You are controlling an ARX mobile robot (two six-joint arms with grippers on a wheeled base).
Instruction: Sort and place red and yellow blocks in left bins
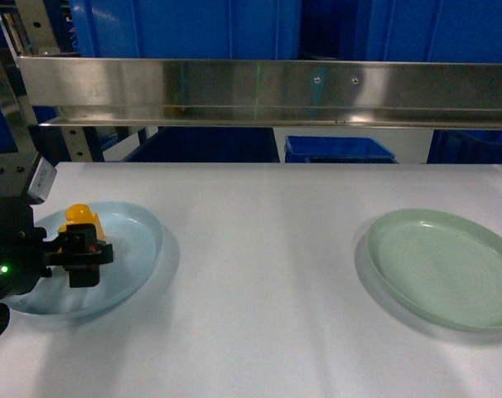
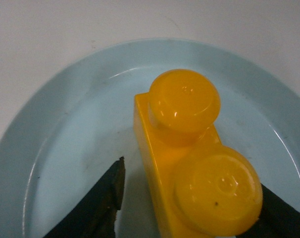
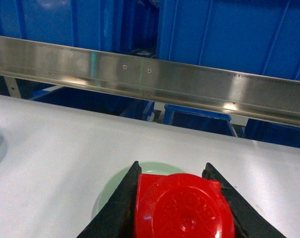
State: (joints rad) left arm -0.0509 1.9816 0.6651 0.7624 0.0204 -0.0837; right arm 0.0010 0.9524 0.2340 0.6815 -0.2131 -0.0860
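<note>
The orange-yellow two-stud block [image 1: 81,219] [image 2: 189,158] stands on a pale blue plate [image 1: 139,240] [image 2: 66,148] at the table's left. My left gripper [image 1: 83,251] [image 2: 192,178] is open and straddles the block; a gap shows at the left finger, and the right finger is partly hidden behind a stud. My right gripper [image 3: 173,169] is shut on the red block [image 3: 182,208], held above a green plate [image 3: 155,168] [image 1: 446,265]; it is outside the head view. Large blue bins [image 1: 181,29] [image 3: 229,34] stand beyond the table.
A steel rail [image 1: 267,91] [image 3: 140,74] runs across the far side of the white table [image 1: 267,249], between it and the blue crates. A smaller blue crate [image 1: 338,149] shows below the rail.
</note>
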